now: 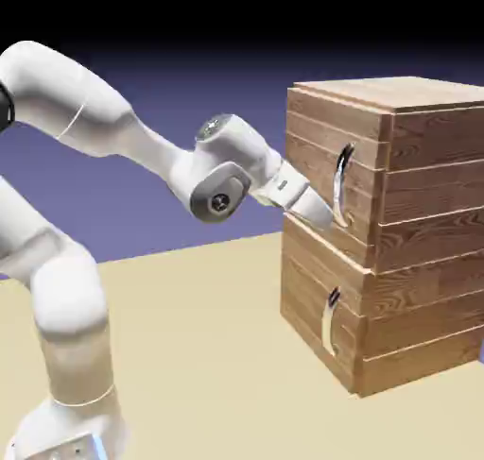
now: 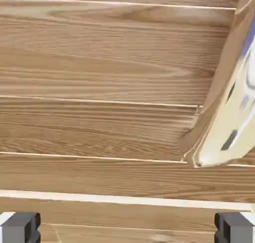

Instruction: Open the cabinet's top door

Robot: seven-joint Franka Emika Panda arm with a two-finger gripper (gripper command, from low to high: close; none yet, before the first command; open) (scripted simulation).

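The tall, boxy cabinet of horizontal light-brown wooden planks (image 1: 430, 165) stands upright on the pale tan tabletop, at the exterior view's right. Its upper plank door with a long, curved, shiny silver handle (image 1: 317, 132) looks shut, though the arm partly covers its lower edge. The handle (mirror-bright in the hand view) runs roughly upright near the door's side, towards the exterior view's right, above the lower door.

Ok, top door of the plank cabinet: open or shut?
Shut: the upper light-brown plank door with the long curved silver handle sits flush in the cabinet front.
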